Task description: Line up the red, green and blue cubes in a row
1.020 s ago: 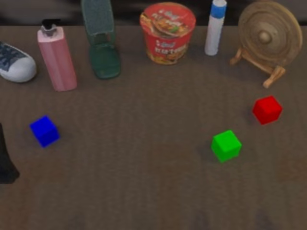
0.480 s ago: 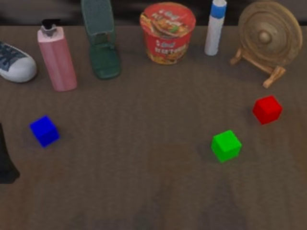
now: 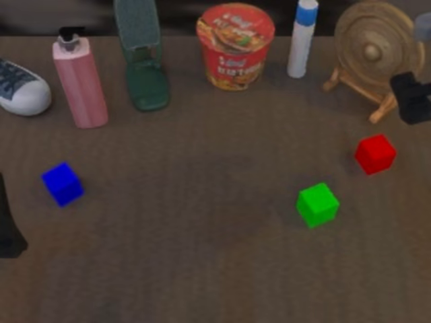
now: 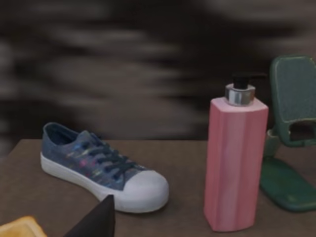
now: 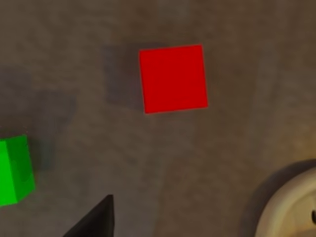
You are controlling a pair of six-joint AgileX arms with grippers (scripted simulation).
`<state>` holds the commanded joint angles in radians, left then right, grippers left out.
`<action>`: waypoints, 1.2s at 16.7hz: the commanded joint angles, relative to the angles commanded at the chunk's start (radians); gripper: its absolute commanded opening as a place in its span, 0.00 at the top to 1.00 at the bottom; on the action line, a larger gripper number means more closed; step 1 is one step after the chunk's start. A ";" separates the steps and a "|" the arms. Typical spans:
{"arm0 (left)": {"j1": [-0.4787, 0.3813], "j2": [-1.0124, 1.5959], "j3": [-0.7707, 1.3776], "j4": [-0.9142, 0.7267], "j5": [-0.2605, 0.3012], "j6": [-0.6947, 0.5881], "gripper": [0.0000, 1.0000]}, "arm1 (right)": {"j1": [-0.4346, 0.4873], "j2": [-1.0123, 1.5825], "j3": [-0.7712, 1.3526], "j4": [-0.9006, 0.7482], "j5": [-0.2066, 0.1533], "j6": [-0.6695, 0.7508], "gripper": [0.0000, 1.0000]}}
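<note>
red cube (image 3: 375,153) sits apart from right claw (image 3: 412,97); claw state unclear.

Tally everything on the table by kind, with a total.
Cubes: 3 — red cube, green cube, blue cube
Bottles: 2 — pink pump bottle, white bottle
Noodle cup: 1
Phone stand: 1
Sneaker: 1
Wooden disc on stand: 1
Bread-like item: 1
Round beige object: 1
Total: 11

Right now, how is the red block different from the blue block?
The red cube is bright red; the blue cube is deep blue. The red cube sits at the table's right side near the right gripper; the blue cube sits far left, alone. Of the two, only the red cube shows in the right wrist view. Both look the same size, plain and resting flat on the table.
</note>
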<state>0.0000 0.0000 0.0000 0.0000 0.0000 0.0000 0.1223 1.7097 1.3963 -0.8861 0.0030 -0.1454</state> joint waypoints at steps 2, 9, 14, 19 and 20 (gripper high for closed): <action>0.000 0.000 0.000 0.000 0.000 0.000 0.00 | 0.013 0.174 0.148 -0.092 0.000 -0.015 0.00; 0.000 0.000 0.000 0.000 0.000 0.000 0.00 | 0.042 0.571 0.501 -0.289 0.001 -0.050 0.00; 0.000 0.000 0.000 0.000 0.000 0.000 0.00 | 0.045 0.597 0.529 -0.303 0.001 -0.053 0.00; 0.000 0.000 0.000 0.000 0.000 0.000 0.00 | 0.043 0.611 0.497 -0.261 0.001 -0.054 0.00; 0.000 0.000 0.000 0.000 0.000 0.000 0.00 | 0.043 0.623 0.477 -0.228 0.001 -0.054 0.00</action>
<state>0.0000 0.0000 0.0000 0.0000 0.0000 0.0000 0.1656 2.3326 1.8731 -1.1140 0.0044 -0.1997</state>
